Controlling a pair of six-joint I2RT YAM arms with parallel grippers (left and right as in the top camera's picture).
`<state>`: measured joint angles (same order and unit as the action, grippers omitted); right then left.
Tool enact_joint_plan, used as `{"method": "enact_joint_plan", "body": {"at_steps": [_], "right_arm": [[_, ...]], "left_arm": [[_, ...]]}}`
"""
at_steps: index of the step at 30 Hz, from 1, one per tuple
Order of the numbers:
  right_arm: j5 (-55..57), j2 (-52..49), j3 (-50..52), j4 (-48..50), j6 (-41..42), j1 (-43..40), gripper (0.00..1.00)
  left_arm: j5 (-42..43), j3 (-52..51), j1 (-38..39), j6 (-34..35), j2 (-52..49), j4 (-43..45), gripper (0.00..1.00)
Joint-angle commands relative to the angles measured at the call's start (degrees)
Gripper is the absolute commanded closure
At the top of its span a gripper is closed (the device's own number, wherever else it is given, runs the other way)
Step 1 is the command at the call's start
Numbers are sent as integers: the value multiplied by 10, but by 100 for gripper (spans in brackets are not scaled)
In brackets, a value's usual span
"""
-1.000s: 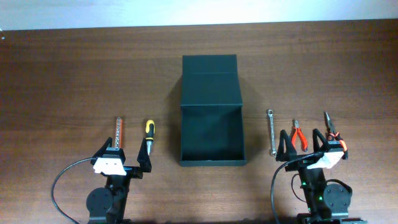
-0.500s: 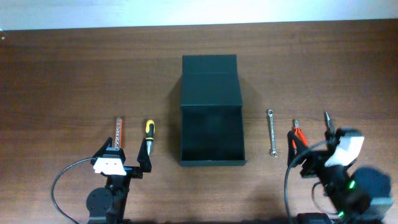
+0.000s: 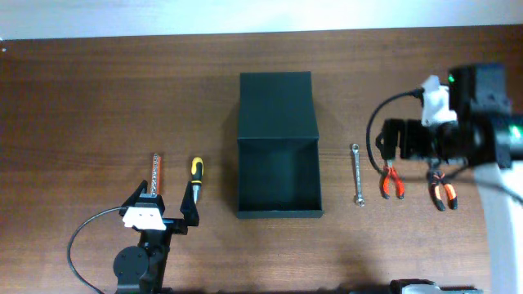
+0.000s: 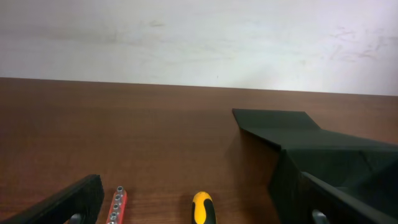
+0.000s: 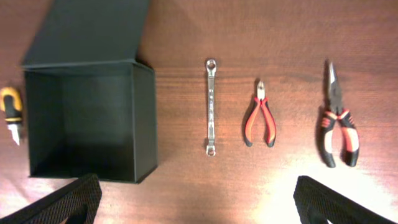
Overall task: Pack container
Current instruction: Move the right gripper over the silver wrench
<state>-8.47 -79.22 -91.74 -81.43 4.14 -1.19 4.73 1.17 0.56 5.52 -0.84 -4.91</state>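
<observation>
The container (image 3: 278,175) is a dark green-black open box at the table's middle, its flap lid (image 3: 275,104) laid back behind it. It also shows in the right wrist view (image 5: 87,118) and the left wrist view (image 4: 329,155). My left gripper (image 3: 167,208) is open and empty, low at the front left, with a yellow-black screwdriver (image 4: 202,208) between its fingers' line. My right gripper (image 3: 415,140) is open and empty, held high above the tools on the right, its fingers (image 5: 68,205) at the bottom corners of its wrist view.
A silver wrench (image 5: 211,106), small red cutters (image 5: 260,118) and long-nose pliers (image 5: 336,124) lie side by side right of the container. A red bit holder (image 3: 156,171) lies left of the screwdriver (image 3: 194,173). A pale wall (image 4: 199,37) stands beyond the far edge.
My right arm has risen from the front right edge and moved back over the pliers, uncovering them. The left arm and the tools have not moved.
</observation>
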Motion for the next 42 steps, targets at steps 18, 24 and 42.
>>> {"method": "enact_joint_plan", "body": {"at_steps": [18,24,42], "right_arm": [[30,-260,-13,23,-22,0,1],[63,-262,-12,48,-23,5,1],[130,-262,37,55,55,92,1]], "left_arm": [[9,-3,-3,-9,5,1,1],[9,-3,-3,-9,5,1,1],[9,-3,-3,-9,5,1,1]]}}
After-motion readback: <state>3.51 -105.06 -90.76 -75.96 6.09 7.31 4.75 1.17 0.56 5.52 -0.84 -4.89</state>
